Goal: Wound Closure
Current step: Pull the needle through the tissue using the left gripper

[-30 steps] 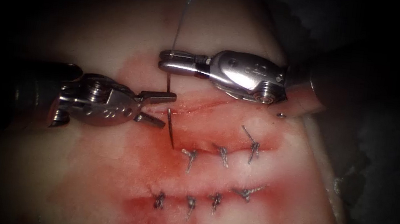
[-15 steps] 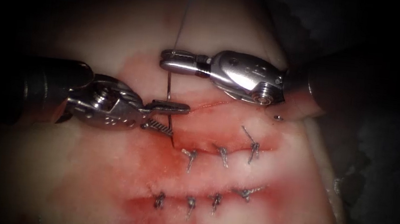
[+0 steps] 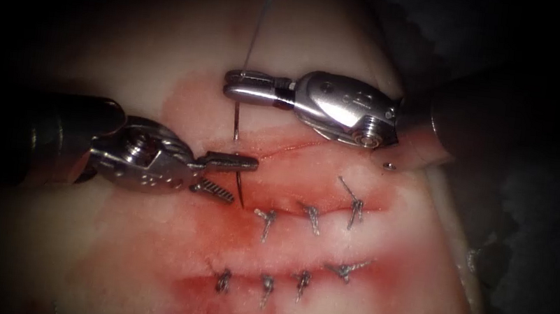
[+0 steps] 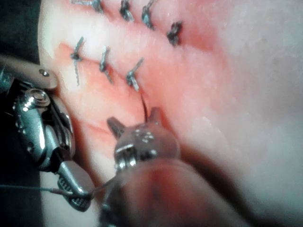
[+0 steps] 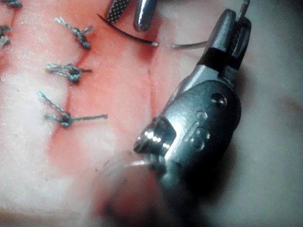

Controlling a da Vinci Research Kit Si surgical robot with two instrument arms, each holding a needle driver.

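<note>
Left tool (image 3: 232,176) now with open jaws astride the needle (image 3: 240,189), moved in from the left.

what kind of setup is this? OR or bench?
Likely a bench suturing rig, not an OR: a bare slab of tissue with rows of tied stitches. The right end effector holds the needle at its thread end; the left end effector is open around its tip.
</note>
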